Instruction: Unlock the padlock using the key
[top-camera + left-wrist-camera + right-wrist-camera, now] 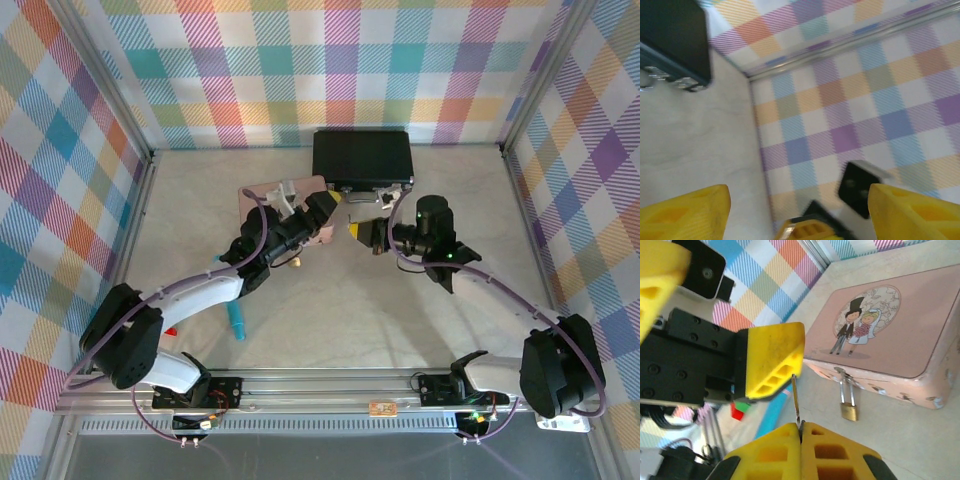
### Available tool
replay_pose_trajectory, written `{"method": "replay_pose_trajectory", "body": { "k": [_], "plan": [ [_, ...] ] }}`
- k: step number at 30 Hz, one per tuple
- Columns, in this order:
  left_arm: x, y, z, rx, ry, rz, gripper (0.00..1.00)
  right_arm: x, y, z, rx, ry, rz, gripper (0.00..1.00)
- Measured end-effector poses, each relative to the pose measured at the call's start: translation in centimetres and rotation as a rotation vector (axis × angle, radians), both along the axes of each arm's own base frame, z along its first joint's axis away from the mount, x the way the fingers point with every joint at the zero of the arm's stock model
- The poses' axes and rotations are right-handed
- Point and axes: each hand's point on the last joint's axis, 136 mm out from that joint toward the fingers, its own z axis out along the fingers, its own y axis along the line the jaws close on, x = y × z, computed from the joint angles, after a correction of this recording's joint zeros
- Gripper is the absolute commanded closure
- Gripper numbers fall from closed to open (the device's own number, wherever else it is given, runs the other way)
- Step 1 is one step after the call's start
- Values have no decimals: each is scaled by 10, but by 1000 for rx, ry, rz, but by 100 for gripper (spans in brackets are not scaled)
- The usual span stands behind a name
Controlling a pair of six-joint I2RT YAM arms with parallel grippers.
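Observation:
The tiny brass padlock (pixel 849 410) lies on the table, its silvery shackle through the clasp (pixel 841 372) of the pink tin (pixel 890 325). In the top view the padlock (pixel 296 262) sits just off the tin's front edge. My right gripper (pixel 800 427) is shut on the key (pixel 795 397); the thin grey blade sticks up from the pinched fingers, left of the padlock and apart from it. My left gripper (pixel 800 196) is part open. One of its yellow fingers (pixel 772 360) hangs just above the key's tip. The two grippers meet near the table's middle, left (pixel 347 215) and right (pixel 363 238).
A black case (pixel 362 158) stands against the back wall behind both grippers. A teal pen (pixel 238 325) lies near the left arm, with a small red and green block (pixel 740 410) beside it. Checked walls close in the table on three sides.

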Motion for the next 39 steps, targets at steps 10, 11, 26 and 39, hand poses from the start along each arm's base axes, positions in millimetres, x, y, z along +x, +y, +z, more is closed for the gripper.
{"method": "replay_pose_trajectory", "body": {
  "k": [10, 11, 26, 39],
  "plan": [
    [-18, 10, -17, 277, 43, 18, 43, 12, -9, -13, -221, -72, -50, 100],
    [-19, 9, -16, 289, 41, 19, 44, 15, -8, -11, -243, -85, -62, 100],
    [5, -24, -25, 353, 125, 60, 61, 14, -3, -24, -368, -100, -105, 100],
    [4, -38, -45, 347, 212, 63, 78, 15, -3, -26, -382, -132, -119, 100]
  ]
}}
